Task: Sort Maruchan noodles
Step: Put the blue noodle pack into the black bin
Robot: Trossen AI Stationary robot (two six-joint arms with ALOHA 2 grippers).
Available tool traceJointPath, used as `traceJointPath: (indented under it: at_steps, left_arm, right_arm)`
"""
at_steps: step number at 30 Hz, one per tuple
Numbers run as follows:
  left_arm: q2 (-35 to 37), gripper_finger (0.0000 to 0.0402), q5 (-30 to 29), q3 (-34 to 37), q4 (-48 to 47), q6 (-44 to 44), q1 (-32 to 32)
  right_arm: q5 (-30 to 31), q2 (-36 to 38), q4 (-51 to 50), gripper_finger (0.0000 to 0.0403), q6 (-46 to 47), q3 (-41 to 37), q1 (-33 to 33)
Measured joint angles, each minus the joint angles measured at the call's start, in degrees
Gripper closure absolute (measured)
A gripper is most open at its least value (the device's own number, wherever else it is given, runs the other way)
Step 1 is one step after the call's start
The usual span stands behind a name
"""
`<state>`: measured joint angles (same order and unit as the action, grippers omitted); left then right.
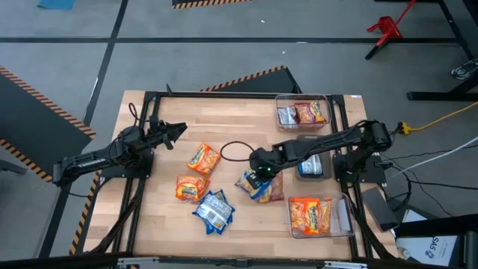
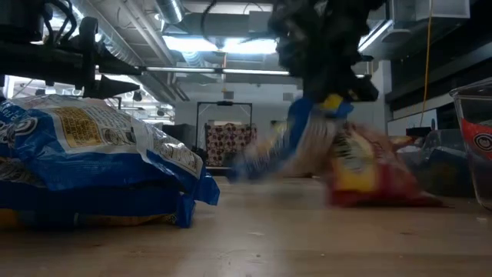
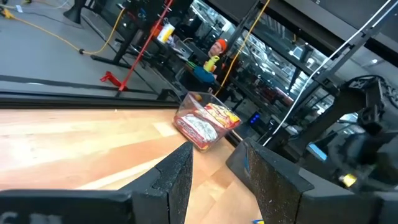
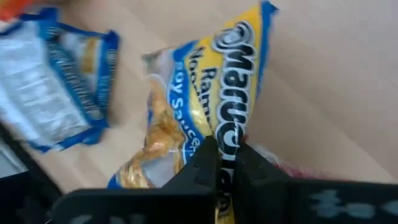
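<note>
In the low view, the lifted blue-and-yellow crinkly noodle packet (image 2: pixel 296 146) at frame centre is smeared by blur. The stacked blue packets (image 2: pixel 92 165) are cut off at the left edge, and the clear plastic bin (image 2: pixel 473 138) at the right edge.

Three clear bins (image 1: pixel 302 112), two arms (image 1: pixel 104 157), several noodle packets (image 1: pixel 203 158)

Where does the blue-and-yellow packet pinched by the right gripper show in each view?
High: blue-and-yellow packet at table centre, under right gripper.
Low: centre, blurred, hanging below the gripper.
Left wrist: just a bit of it at the bottom edge, right of centre.
Right wrist: centre, between the fingers.
Shared landmark: dark red packet beside it.
</note>
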<state>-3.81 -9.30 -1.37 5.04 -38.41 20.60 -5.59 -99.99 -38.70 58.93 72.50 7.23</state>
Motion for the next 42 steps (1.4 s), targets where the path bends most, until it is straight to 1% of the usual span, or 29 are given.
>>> traceJointPath:
  at_steps: [3,6,9,14,16,20,23,25,26,28,30,32,34,36,37,38,42]
  left_arm:
    - [0.0,0.0255,0.0,0.0,0.0,0.0,0.0]
    - [0.0,0.0255,-0.1,0.0,0.0,0.0,0.0]
    - [0.0,0.0255,-0.2,0.0,0.0,-0.1,0.0]
    - [0.0,0.0255,-0.2,0.0,0.0,-0.2,0.0]
    - [0.0,0.0255,-0.2,0.0,0.0,-0.2,0.0]
    - [0.0,0.0255,-0.3,0.0,0.0,-0.2,0.0]
    - [0.0,0.0255,-0.3,0.0,-0.1,-0.2,0.0]
    - [0.0,0.0255,-0.6,0.0,-0.2,-0.1,0.0]
    - [0.0,0.0255,-0.8,0.0,-0.4,-0.1,0.0]
    - [0.0,0.0255,-0.8,0.0,-0.6,-0.1,0.0]
    - [0.0,0.0255,-0.8,0.0,-0.5,-0.1,0.0]
    - [0.0,0.0255,-0.8,0.0,-0.5,0.0,0.0]
    - [0.0,0.0255,-0.8,0.0,-0.5,0.0,0.0]
    - [0.0,0.0255,-0.8,0.0,-0.5,0.0,0.0]
    - [0.0,0.0255,-0.8,0.0,-0.5,0.0,0.0]
    - [0.0,0.0255,-0.8,0.0,-0.5,0.0,0.0]
    - [0.0,0.0255,-0.8,0.0,-0.5,0.0,0.0]
  right_arm:
    - [0.0,-1.9,0.3,0.0381,-1.8,0.0,-0.4]
    - [-0.9,-3.6,1.5,0.0355,-5.8,0.0,-0.7]
    - [-3.0,-5.0,3.5,0.0308,-9.6,0.0,-0.8]
    - [-4.6,-7.0,7.8,0.0205,-14.3,0.0,-1.4]
    - [-4.5,-8.0,10.0,0.0170,-15.5,0.0,-1.8]
    - [-5.2,-10.7,11.1,0.0124,-15.9,0.0,-2.5]
    - [-8.5,-12.5,12.3,0.0112,-15.8,0.0,-3.1]
    - [-11.0,-13.3,12.8,0.0119,-15.6,0.1,-3.2]
    - [-11.5,-13.6,12.9,0.0130,-15.3,0.1,-3.3]
    - [-11.6,-13.7,13.1,0.0165,-13.9,0.2,-3.3]
    - [-12.0,-13.7,13.2,0.0215,-13.0,0.2,-3.3]
    - [-13.7,-13.7,13.6,0.0273,-12.9,0.2,-3.3]
    - [-14.2,-13.7,14.1,0.0330,-12.9,0.2,-3.2]
    - [-14.9,-13.7,15.2,0.0374,-12.8,0.2,-3.3]
    - [-15.0,-13.8,15.8,0.0384,-12.8,0.2,-3.3]
    - [-14.9,-13.6,16.1,0.0385,-12.5,0.1,-3.3]
    - [-11.9,-12.1,15.6,0.0374,-10.9,-0.1,-3.2]
